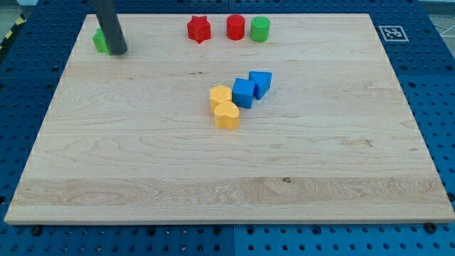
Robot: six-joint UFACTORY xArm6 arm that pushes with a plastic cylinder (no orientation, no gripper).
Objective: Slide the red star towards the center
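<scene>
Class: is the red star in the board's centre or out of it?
Out: the red star sits near the board's top edge.

Surface: pale wooden board (227, 178), visible grain, one small dark knot near the view's bottom centre, filling most of the view. Base: blue perforated panel (434, 85) with regular rows of holes, showing on every side of the board. Marker: black-and-white square tag (392, 33), view's top right. Edge: yellow-black striped strip (8, 33), top left. Light: even, soft shadows.

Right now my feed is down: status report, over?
My tip far left, beside green block. Red star untouched, top edge. Yellow-blue cluster occupies center.
</scene>
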